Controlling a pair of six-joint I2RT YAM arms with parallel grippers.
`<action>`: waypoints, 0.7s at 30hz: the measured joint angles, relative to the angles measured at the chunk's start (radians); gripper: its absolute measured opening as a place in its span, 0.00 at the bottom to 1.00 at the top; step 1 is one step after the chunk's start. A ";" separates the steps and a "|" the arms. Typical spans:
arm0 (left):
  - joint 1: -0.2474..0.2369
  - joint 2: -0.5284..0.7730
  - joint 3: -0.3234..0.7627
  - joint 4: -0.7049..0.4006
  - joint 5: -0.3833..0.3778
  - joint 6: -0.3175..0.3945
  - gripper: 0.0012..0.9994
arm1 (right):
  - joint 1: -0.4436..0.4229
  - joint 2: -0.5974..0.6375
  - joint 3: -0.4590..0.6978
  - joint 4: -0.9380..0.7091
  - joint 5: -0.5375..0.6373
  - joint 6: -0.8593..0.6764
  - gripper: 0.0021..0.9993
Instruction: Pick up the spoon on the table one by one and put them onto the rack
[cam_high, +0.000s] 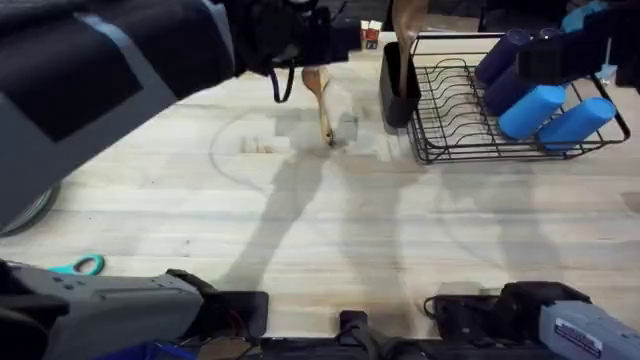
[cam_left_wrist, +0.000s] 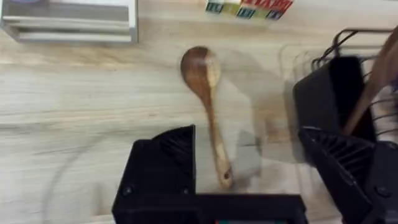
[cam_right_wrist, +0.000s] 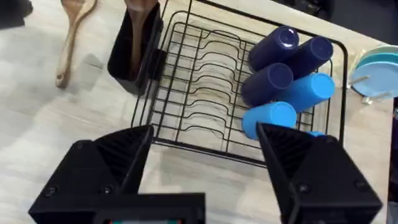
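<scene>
One wooden spoon (cam_left_wrist: 208, 106) lies flat on the table (cam_left_wrist: 74, 93), bowl away from the handle end, just left of the rack (cam_high: 500, 110). My left gripper (cam_left_wrist: 249, 168) hovers open near the bowl end of this spoon (cam_high: 320, 100), well above it and not touching it. A second spoon (cam_right_wrist: 142, 12) stands in the rack's black caddy (cam_right_wrist: 134, 50). The right gripper (cam_right_wrist: 199, 168) hangs open above the rack's (cam_right_wrist: 205, 93) right end, holding nothing.
Several blue cups (cam_right_wrist: 286, 74) lie in the rack's right end. A teal plate (cam_right_wrist: 379, 68) sits beyond it. A white stacked box (cam_left_wrist: 68, 18) and coloured blocks (cam_left_wrist: 249, 7) stand behind the spoon. Teal scissors (cam_high: 80, 265) lie at the near left.
</scene>
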 joint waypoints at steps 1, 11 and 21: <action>-0.002 0.000 0.006 0.001 -0.002 -0.011 1.00 | 0.000 0.000 0.000 0.000 0.000 0.000 1.00; -0.002 0.001 0.019 0.004 -0.014 -0.069 1.00 | 0.000 0.000 0.000 0.000 0.000 0.000 1.00; -0.002 0.001 0.019 0.026 0.004 -0.028 1.00 | 0.000 0.000 0.000 0.000 0.000 0.000 1.00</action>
